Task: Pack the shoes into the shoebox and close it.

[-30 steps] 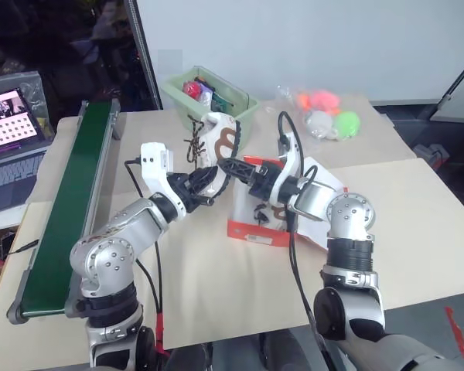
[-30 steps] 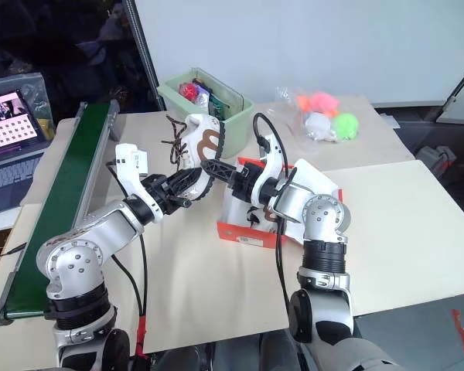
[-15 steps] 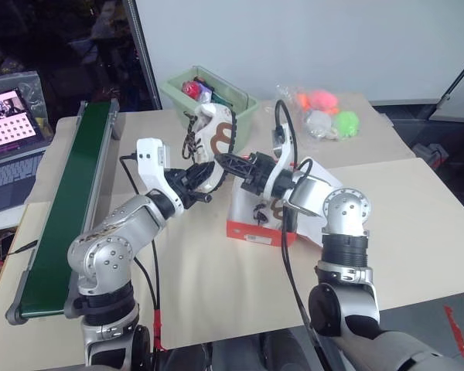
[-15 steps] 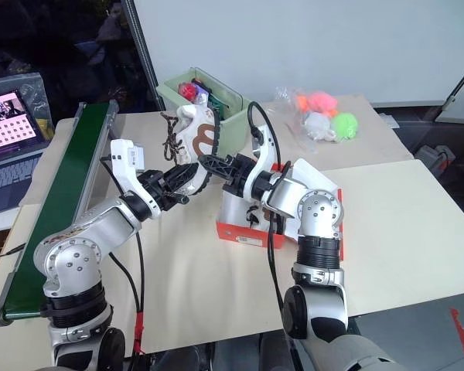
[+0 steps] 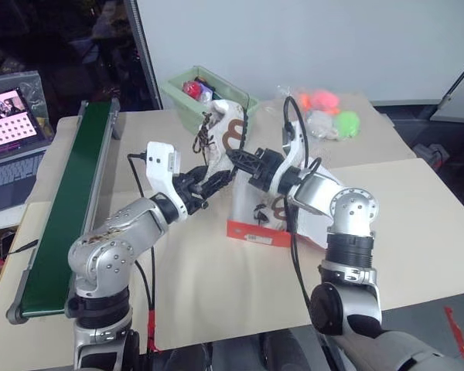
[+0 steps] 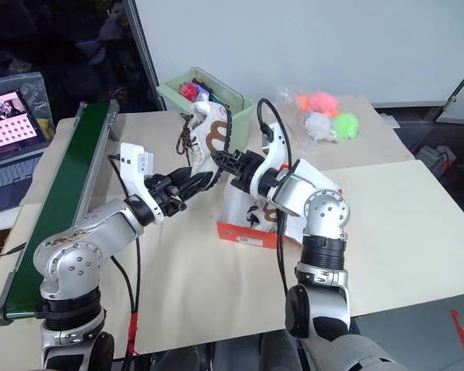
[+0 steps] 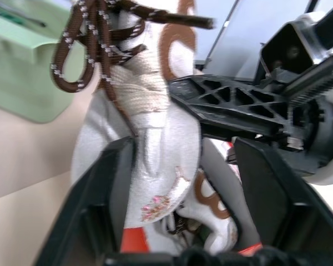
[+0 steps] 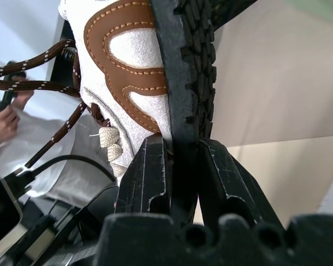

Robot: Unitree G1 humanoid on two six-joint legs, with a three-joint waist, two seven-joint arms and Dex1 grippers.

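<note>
1. We've got the right gripper (image 8: pixel 183 160) pinching the black sole of an off-white lace-up sneaker with brown trim (image 5: pixel 223 141), held up above the orange-red cardboard shoebox (image 5: pixel 251 228).
2. Left gripper (image 7: pixel 188 166) is spread, fingers either side of the toe.
3. Second sneaker (image 7: pixel 211 213) sits inside the box.

We see a pale green bin (image 5: pixel 243 108) at the far side of the table (image 5: pixel 417 224), with small coloured things inside. Near it lies a clear bag of bright balls (image 5: pixel 326 112), pink, orange, green and white. A long green conveyor belt (image 5: pixel 66 209) runs along the table's left side. Beyond it, a laptop (image 5: pixel 11 135) has its screen lit.
</note>
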